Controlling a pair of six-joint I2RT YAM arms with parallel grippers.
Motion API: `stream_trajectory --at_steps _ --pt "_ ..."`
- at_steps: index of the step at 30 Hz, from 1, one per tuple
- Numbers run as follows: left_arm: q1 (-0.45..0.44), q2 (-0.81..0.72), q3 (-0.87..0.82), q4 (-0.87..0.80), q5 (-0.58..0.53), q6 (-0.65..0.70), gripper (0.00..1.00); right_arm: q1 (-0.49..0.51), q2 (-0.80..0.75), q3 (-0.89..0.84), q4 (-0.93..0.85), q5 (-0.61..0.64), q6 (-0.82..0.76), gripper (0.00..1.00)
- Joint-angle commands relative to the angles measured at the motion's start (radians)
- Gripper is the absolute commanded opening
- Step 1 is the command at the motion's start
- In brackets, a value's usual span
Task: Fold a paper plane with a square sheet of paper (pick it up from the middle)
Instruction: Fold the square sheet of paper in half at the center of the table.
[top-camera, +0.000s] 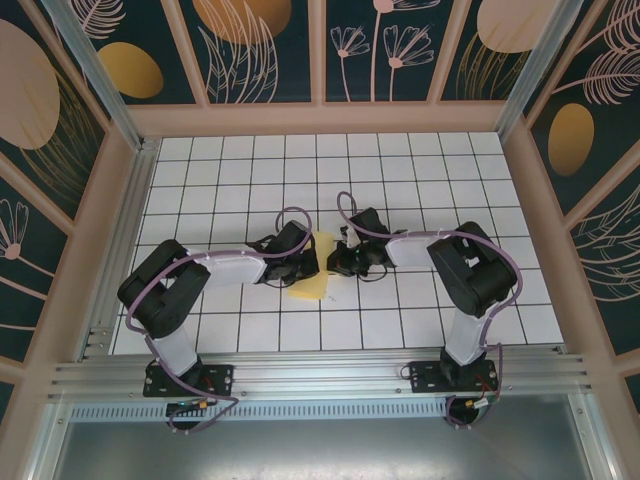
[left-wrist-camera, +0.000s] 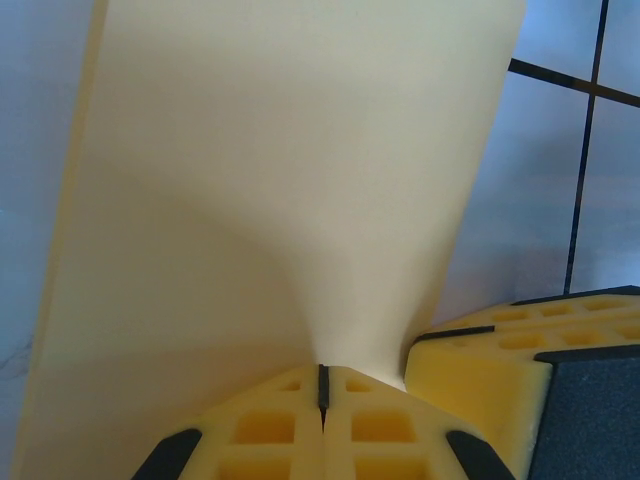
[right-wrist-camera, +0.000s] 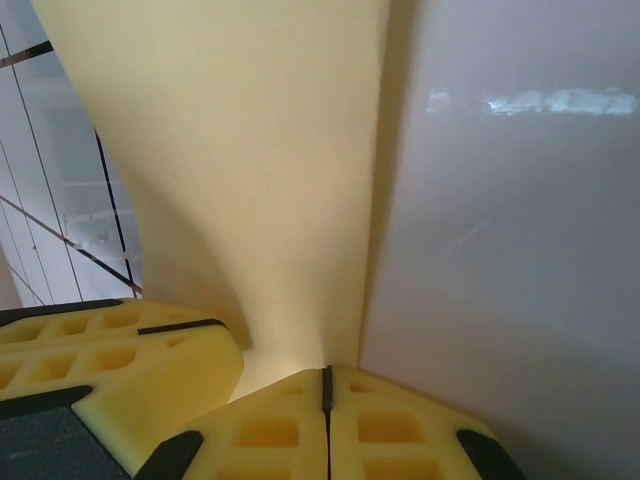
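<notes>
Pinching the square sheet of paper (top-camera: 311, 287) w/ both claws, mid tabletop (top-camera: 250, 170), between the two arms. L claw (left-wrist-camera: 322, 388) is closed on the sheet, pads meeting w/ the paper nipped in the seam. R claw (right-wrist-camera: 326, 385) is the same, clamped on the same sheet. In top view the claws sit just beside each other, w/ the paper poking out above and below them. From each pinch the sheet flares away in a smooth bow, no sharp crease seen near the pads. Can't tell if the far edge touches the tiles, or how many layers are in the grip.

Step, prob: mid pickup leading into the lengthwise center fold. No dart shape yet, so the task looks early.

Doing it well:
- Move both claws as one pair, same height and same speed; any drift apart pulls on thin paper and risks a tear between the pinches.
- Don't loosen either grip until the sheet lies flat, else it slips and the halves go askew.
- Bring the halves down w/ edges matched before pressing; a skewed first crease spoils every later fold.
- Lower slowly, since the bowed paper can buckle the wrong way.
</notes>
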Motion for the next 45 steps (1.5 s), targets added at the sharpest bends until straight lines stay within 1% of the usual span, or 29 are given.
stream_trajectory --at_steps 1,7,10,11,13,18,31,36,37,45 --pt "0.001 -0.019 0.032 -0.002 0.003 -0.009 0.03 0.003 0.036 0.018 -0.064 0.041 -0.015 0.06" --pt "0.001 -0.022 0.035 0.036 0.047 -0.022 0.03 0.003 0.044 0.052 -0.113 0.078 -0.030 0.06" --pt "0.002 -0.029 -0.025 0.115 0.104 -0.057 0.03 0.000 0.029 0.053 -0.088 0.046 -0.029 0.06" --pt "0.001 -0.059 -0.050 0.140 0.120 -0.069 0.02 -0.002 0.018 0.051 -0.069 0.026 -0.024 0.06" --pt "0.000 -0.071 -0.090 0.164 0.138 -0.082 0.01 -0.007 -0.005 0.051 -0.032 -0.003 -0.014 0.06" --pt "0.001 -0.070 -0.143 0.160 0.130 -0.078 0.00 -0.020 -0.023 0.082 -0.008 -0.006 -0.001 0.06" --pt "0.001 -0.052 -0.142 0.120 0.100 -0.061 0.00 -0.051 0.109 0.165 -0.041 0.018 -0.025 0.06" --pt "0.001 -0.055 -0.139 0.090 0.091 -0.048 0.01 -0.052 0.134 0.177 -0.041 0.022 -0.034 0.06" --pt "0.001 -0.055 -0.140 0.083 0.087 -0.043 0.01 -0.081 0.134 0.178 -0.040 0.024 -0.034 0.06" --pt "0.001 -0.054 -0.145 0.037 0.075 -0.016 0.00 -0.131 0.168 0.235 -0.046 0.067 -0.022 0.06"
